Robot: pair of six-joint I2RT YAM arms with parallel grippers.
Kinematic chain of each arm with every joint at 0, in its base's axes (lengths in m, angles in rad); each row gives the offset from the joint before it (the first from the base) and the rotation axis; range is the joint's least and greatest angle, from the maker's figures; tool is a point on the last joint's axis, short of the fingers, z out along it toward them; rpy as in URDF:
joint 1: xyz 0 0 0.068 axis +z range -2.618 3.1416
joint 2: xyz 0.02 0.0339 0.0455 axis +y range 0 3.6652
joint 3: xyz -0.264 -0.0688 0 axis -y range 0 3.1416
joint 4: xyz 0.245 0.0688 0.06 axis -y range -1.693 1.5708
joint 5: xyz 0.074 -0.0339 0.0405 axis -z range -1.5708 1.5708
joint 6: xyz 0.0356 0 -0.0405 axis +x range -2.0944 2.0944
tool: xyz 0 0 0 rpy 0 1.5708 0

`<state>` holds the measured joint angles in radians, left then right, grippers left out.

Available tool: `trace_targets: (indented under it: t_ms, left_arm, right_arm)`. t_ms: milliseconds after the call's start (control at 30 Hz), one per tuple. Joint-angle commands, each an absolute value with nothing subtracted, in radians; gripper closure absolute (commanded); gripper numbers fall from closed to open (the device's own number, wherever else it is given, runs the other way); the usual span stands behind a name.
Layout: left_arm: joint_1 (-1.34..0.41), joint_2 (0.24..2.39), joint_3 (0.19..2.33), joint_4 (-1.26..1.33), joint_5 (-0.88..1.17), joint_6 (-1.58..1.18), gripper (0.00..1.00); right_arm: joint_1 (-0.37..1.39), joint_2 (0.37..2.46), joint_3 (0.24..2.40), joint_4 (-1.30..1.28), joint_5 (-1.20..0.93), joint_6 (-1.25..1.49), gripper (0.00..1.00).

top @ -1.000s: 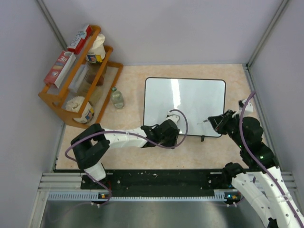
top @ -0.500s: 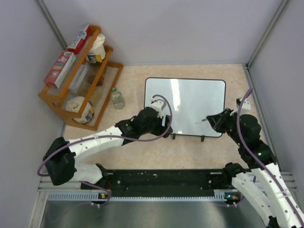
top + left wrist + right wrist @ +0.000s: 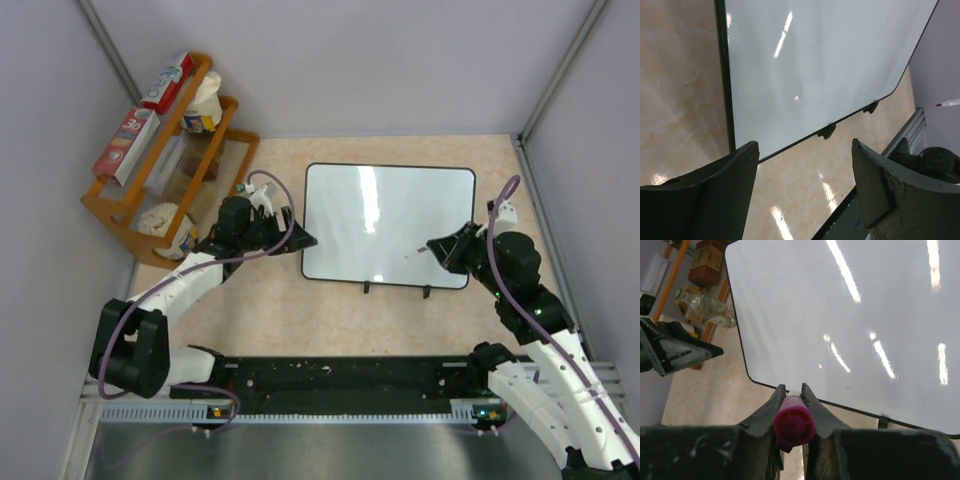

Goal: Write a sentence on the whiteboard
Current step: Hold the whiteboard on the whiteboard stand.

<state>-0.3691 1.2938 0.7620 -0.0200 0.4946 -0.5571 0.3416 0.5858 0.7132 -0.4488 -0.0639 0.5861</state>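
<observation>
The right gripper (image 3: pixel 792 389) camera shows its marker (image 3: pixel 794 424) magenta-ended.

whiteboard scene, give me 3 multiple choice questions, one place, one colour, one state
1. Where is the left gripper relative to the whiteboard? A over its middle B beside its left edge C beyond its far edge
2. What colour is the marker end in the right gripper? A green B black C magenta
3. How is the whiteboard's surface? A blank B full of writing C half erased
Answers: 1 B, it sits left of the frame; 2 C, the right wrist view shows magenta; 3 A, only glare shows.
</observation>
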Motion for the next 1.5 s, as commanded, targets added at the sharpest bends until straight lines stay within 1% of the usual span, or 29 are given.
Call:
trace_targets:
  t_ms: [0,133,433,633,833,1000,1067,1100,1167,1200,1267,1300,1400,1433,1467]
  left_arm:
    - [-0.249,1.344,0.719,0.233,0.814,-0.644,0.22]
    - [-0.215,1.437,0.742,0.281,0.842,-0.646,0.24]
    - [-0.195,1.537,0.822,0.221,0.720,-0.537,0.25]
    - [-0.193,1.603,0.865,0.215,0.699,-0.485,0.26]
    - [-0.193,1.680,0.867,0.320,0.765,-0.486,0.27]
    - [-0.193,1.733,0.865,0.471,0.853,-0.523,0.28]
    - [-0.193,1.759,0.871,0.538,0.885,-0.560,0.32]
    - [-0.196,1.781,0.871,0.564,0.912,-0.571,0.37]
    - [-0.198,1.796,0.867,0.598,0.928,-0.595,0.44]
    - [-0.201,1.805,0.862,0.633,0.937,-0.601,0.52]
    - [-0.206,1.812,0.845,0.667,0.953,-0.615,0.60]
    - [-0.206,1.816,0.839,0.699,0.957,-0.621,0.67]
    - [-0.207,1.819,0.805,0.803,0.983,-0.661,0.78]
    - [-0.207,1.819,0.801,0.825,0.994,-0.684,0.85]
    - [-0.209,1.821,0.798,0.847,1.000,-0.695,0.89]
  right_arm:
    - [0.328,0.603,0.727,-0.382,-0.087,0.569,1.00]
    - [0.328,0.612,0.729,-0.377,-0.092,0.571,1.00]
    - [0.330,0.606,0.730,-0.382,-0.092,0.571,1.00]
    - [0.328,0.606,0.726,-0.382,-0.087,0.571,1.00]
    - [0.328,0.606,0.727,-0.383,-0.087,0.568,1.00]
    - [0.328,0.603,0.726,-0.385,-0.087,0.569,1.00]
    - [0.328,0.603,0.726,-0.387,-0.087,0.569,1.00]
    - [0.327,0.600,0.726,-0.388,-0.089,0.569,1.00]
    - [0.328,0.595,0.723,-0.388,-0.087,0.572,1.00]
    - [0.328,0.594,0.723,-0.388,-0.086,0.572,1.00]
    - [0.328,0.591,0.721,-0.390,-0.086,0.574,1.00]
    - [0.328,0.588,0.721,-0.390,-0.084,0.575,1.00]
    - [0.328,0.580,0.719,-0.391,-0.086,0.575,1.00]
    - [0.327,0.578,0.718,-0.390,-0.086,0.575,1.00]
    - [0.327,0.577,0.719,-0.393,-0.086,0.574,1.00]
